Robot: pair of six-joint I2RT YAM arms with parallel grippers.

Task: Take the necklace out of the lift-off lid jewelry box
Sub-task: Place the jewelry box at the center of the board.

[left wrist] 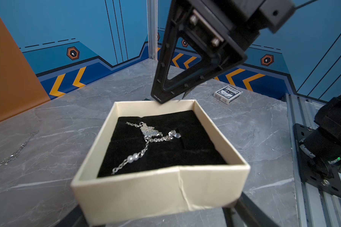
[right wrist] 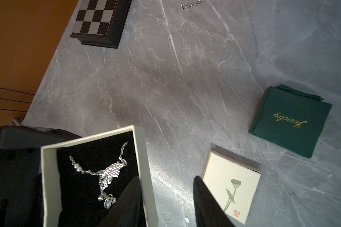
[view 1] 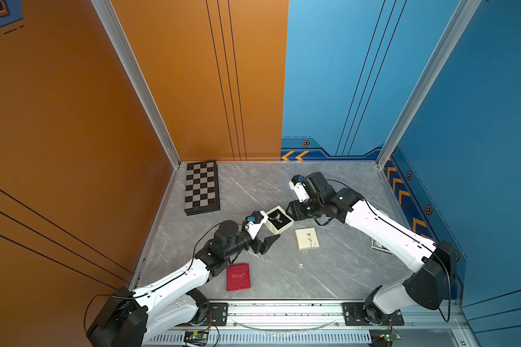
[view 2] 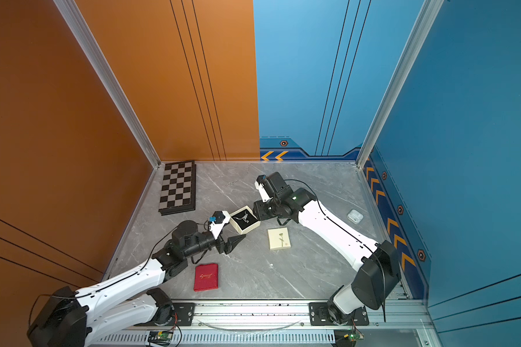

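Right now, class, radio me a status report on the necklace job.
Right gripper open at box rim. Left gripper beside box, grip unclear. Necklace in box, lid off. Nothing blocking.

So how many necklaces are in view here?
2: one necklace inside the open cream box; a loose chain on the table near the chessboard. The red box may hide more.

Both top views bright, evenly lit; right wrist view dim, glare on table [right wrist: 165, 187] beside jewelry box [right wrist: 44, 186]; left wrist view blurs box's nearest wall.
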